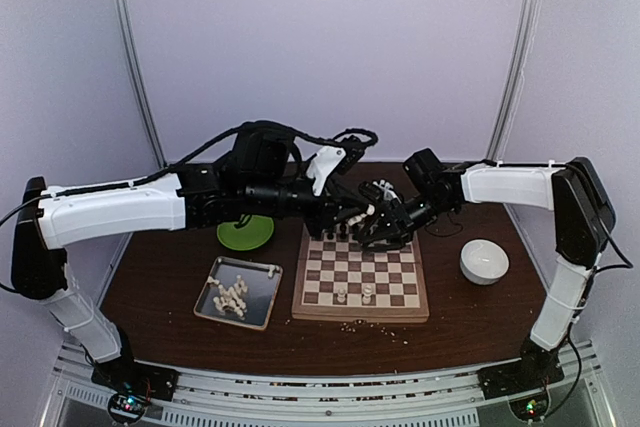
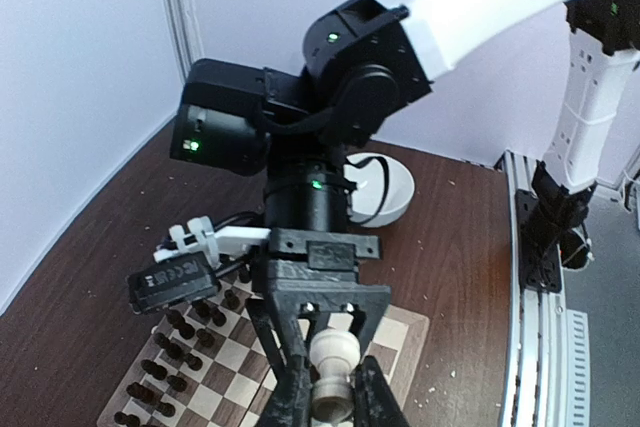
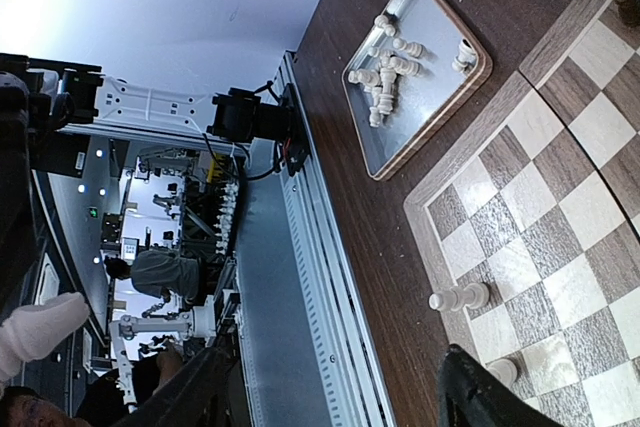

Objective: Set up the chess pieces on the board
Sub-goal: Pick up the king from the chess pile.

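Left pincer (image 2: pixel 332 409): pinching cream chess piece (image 2: pixel 333 352) over far edge of board (image 1: pixel 360 315), mid-counter. Right pincer (image 3: pixel 335 394): spread, empty. Two cream pieces (image 1: pixel 342 295) on near row; more in tray (image 1: pixel 262 287), left.

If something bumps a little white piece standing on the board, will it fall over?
Probably. The white piece looks tall on a narrow base, so a nudge would likely tip it. It seems round, so it might roll on the smooth board. It is tiny, so likely very light.
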Motion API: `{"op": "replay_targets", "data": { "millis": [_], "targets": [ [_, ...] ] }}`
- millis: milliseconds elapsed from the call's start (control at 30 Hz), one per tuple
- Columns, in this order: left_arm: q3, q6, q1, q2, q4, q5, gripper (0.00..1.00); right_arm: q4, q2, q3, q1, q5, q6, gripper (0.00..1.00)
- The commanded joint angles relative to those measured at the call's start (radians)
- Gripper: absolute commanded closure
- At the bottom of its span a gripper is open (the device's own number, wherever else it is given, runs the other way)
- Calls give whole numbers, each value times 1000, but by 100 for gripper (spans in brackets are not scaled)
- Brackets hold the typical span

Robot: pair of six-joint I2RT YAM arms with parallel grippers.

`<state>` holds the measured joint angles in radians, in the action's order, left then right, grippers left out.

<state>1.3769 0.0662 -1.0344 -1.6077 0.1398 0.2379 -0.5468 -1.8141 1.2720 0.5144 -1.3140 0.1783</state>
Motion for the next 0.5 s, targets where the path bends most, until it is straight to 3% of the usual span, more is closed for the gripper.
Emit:
{"op": "replay_targets", "data": {
  "millis": [0,233,333,467],
  "targets": [
    [-22,118,-4,34,-199,-145,97,-22,89,0,20,81,-122,32],
    [-28,311,-3,15,-253,-207,97,179,308,-168,21,205,-292,35],
    [-44,358,-3,11,-307,-165,96,352,390,-223,22,268,-259,34],
    [-64,416,7,10,-380,-103,96,446,383,-185,21,280,-187,33]
  ]
}}
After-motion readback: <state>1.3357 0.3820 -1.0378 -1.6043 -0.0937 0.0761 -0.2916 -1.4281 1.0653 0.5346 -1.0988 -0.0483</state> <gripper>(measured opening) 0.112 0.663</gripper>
